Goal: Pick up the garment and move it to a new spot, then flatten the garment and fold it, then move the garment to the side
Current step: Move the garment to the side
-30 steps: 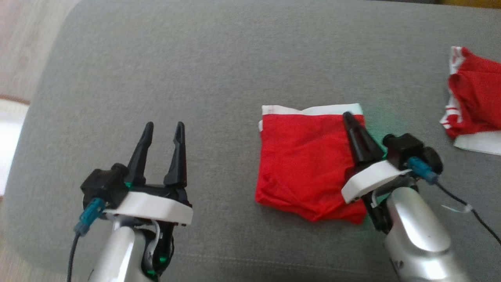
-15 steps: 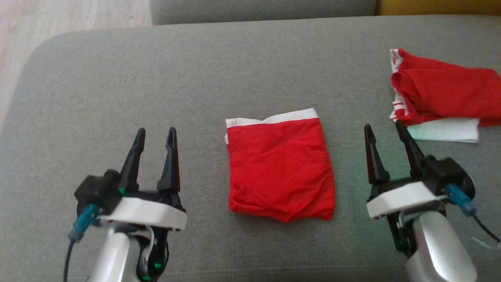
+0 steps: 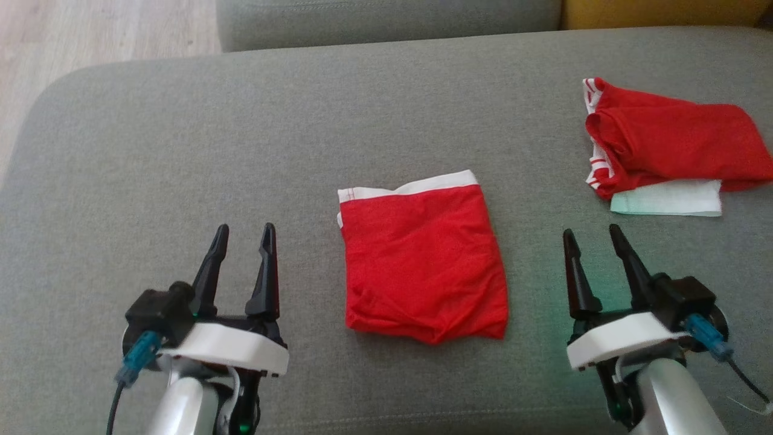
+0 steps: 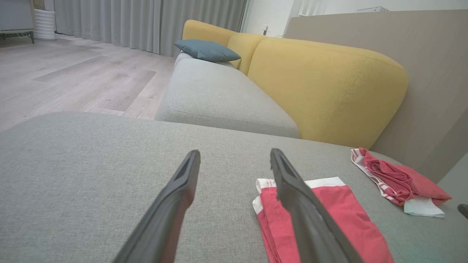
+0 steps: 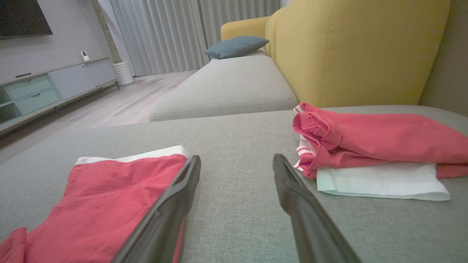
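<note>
Right tool (image 3: 590, 231), grey cushion (image 3: 241, 151), wood floor (image 3: 90, 30)

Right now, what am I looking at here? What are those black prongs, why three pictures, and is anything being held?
It is a two-armed robot. The black prongs are its fingers: two per arm, forming the left gripper and the right gripper. The head view looks down from a camera on its head; each wrist view looks along one gripper's fingers, which is why prongs rise from the bottom. On the grey cushion lies a folded red garment with a white band, between the grippers. Farther right, a second garment, crumpled, lies on a white cloth. Both grippers are open and hold nothing.
</note>
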Robot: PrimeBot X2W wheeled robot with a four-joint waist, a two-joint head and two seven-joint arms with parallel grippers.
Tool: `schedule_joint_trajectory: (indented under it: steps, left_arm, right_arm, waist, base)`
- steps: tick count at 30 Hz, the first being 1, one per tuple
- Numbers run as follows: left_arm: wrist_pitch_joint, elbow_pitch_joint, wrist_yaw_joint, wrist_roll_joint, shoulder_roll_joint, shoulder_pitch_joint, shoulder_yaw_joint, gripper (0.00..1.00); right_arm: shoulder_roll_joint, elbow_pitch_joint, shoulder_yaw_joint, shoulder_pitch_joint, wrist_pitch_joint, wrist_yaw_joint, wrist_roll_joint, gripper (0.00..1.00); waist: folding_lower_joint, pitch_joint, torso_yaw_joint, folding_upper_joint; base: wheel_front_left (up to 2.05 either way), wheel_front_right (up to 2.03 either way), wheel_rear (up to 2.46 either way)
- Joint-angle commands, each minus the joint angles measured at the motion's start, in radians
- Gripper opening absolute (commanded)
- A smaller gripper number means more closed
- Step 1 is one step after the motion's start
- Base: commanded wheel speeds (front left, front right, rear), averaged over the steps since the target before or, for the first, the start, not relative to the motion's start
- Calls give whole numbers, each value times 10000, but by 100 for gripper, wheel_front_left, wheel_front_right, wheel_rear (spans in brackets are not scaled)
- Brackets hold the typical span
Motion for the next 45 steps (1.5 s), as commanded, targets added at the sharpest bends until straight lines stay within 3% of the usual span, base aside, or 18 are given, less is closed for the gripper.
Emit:
schedule_joint_trajectory:
  steps: [1,18,27,28,29,37,45]
  left_arm:
    - [-122,-312,-81,110,64,-367,325,100]
    - [-122,-232,-51,-25,64,-911,-173,100]
    - [-122,-209,-22,-10,64,-1029,-198,100]
    - [-122,-209,-21,-3,64,-1036,-194,100]
    - [-122,-209,-22,4,64,-1043,-183,100]
    - [-122,-190,-17,86,64,-1094,14,100]
    - [-122,-200,-33,121,64,-934,111,100]
  right_arm:
    - [-5,-269,342,-332,64,-7,35,100]
    - [-5,791,1774,-1171,2077,-7,1494,100]
    - [-5,1884,1990,-1763,2435,-7,991,100]
    - [-5,1979,2046,-1813,2482,-7,992,82]
    - [-5,2051,2092,-1862,2499,-7,1004,2]
    - [-177,2340,2100,-2268,2045,-7,269,0]
    - [-1636,1856,2536,-2985,1558,-7,-1085,0]
  waist:
    - [0,88,84,-1]
    - [0,1143,1218,-1]
    - [0,1460,1586,-1]
    - [0,1478,1594,-1]
    - [0,1493,1593,-1]
    - [0,1366,1357,-1]
    - [0,1024,836,-1]
  base:
    - [0,0,0]
    - [0,0,0]
    - [0,0,0]
    - [0,0,0]
    - [0,0,0]
    - [0,0,0]
    - [0,0,0]
